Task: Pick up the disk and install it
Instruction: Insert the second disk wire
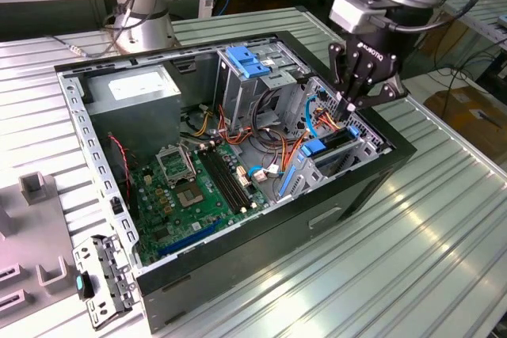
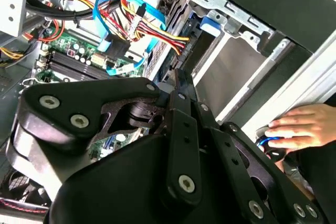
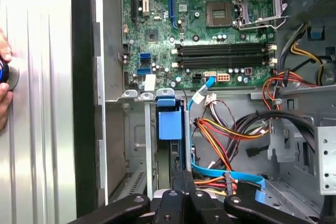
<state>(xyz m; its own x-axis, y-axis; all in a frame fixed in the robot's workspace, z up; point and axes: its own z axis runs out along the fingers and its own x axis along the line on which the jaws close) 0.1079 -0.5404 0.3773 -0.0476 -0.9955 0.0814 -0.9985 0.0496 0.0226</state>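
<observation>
Looking down into the open computer case (image 3: 86,103), the green circuit board (image 3: 173,30) lies flat with its empty processor socket (image 3: 260,6) and the long black memory slots (image 3: 223,56) beside it. Just beside the board stands a metal drive bay (image 3: 142,145) with a blue plastic tab (image 3: 169,119) at its mouth. Orange, yellow and red wires (image 3: 226,135) loop near it, and a flat blue cable (image 3: 220,174) runs under them. The black gripper (image 3: 182,195) hangs over the bay. On the ribbed counter (image 3: 37,103) outside the case, a person's hand (image 3: 4,82) rests on a round knob.
</observation>
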